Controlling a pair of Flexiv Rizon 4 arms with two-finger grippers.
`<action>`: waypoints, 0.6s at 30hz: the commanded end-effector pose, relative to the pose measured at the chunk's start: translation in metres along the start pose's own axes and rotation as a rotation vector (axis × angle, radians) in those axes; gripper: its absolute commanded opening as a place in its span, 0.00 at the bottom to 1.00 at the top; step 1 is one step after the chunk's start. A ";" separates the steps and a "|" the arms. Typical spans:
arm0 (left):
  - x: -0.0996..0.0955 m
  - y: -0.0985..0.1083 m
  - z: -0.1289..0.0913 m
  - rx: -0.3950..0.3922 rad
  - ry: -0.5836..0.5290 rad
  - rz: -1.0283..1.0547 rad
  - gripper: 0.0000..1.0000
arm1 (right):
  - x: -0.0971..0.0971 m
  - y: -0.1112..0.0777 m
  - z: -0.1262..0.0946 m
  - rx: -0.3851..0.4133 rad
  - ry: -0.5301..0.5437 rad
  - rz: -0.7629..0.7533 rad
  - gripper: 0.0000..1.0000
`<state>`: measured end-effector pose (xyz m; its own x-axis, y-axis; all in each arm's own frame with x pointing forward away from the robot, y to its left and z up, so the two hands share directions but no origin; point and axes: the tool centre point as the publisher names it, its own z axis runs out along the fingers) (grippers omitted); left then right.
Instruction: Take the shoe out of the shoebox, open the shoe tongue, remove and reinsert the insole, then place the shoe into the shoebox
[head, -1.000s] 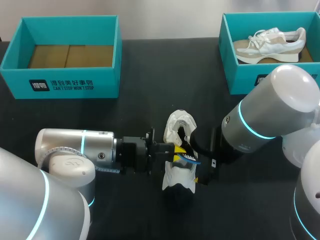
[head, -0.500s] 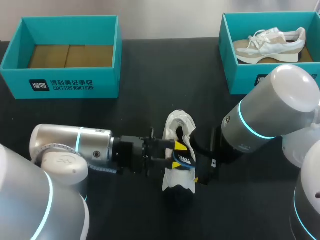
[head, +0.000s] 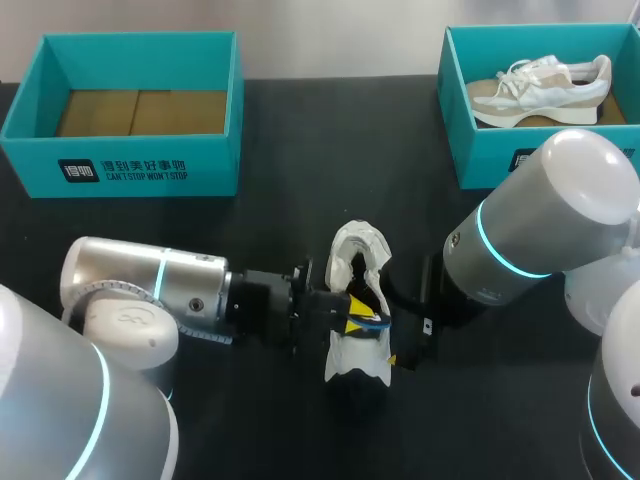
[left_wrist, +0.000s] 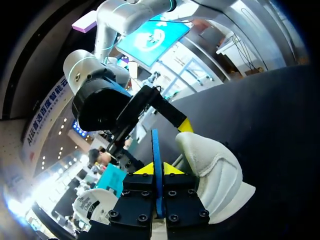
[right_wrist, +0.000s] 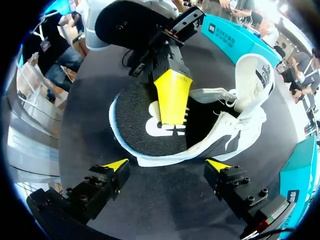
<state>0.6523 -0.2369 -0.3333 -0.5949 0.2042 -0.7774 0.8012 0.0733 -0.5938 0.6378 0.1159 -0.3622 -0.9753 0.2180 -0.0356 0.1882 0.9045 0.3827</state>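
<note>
So the white shoe (head: 357, 357) is sitting on the black table (head: 300, 130), about in the middle, out of either box and between the two arms. The left gripper (head: 345, 305) is coming in from the side and pinching the insole (right_wrist: 145, 125). In the left wrist view, its yellow tips are pressing together on the insole's thin blue edge (left_wrist: 155, 165), with the shoe's white upper just beside them. The insole is dark on top with a white logo, and it's lying across the shoe's opening. Can't tell how much of it is tucked inside.

The right gripper (right_wrist: 167, 165) is spread wide, fingers well apart on either side of the shoe's near edge and not touching it.

At the back, the left teal shoebox (head: 140, 170) is showing just its cardboard bottom. The right teal shoebox (head: 480, 150) is holding a beige-and-white sneaker (head: 540, 88).
</note>
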 end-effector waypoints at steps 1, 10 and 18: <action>0.005 0.018 0.014 -0.011 -0.014 0.019 0.00 | 0.001 0.000 0.001 0.000 -0.002 0.001 1.00; 0.004 0.039 0.019 -0.042 -0.041 0.050 0.00 | 0.001 0.000 0.001 0.000 -0.002 0.001 1.00; -0.006 0.006 0.005 0.007 -0.071 0.031 0.44 | 0.001 0.000 0.001 0.000 -0.002 0.001 1.00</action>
<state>0.6698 -0.2532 -0.3410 -0.5723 0.1393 -0.8081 0.8194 0.0595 -0.5701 0.6378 0.1159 -0.3622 -0.9753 0.2180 -0.0356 0.1882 0.9045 0.3827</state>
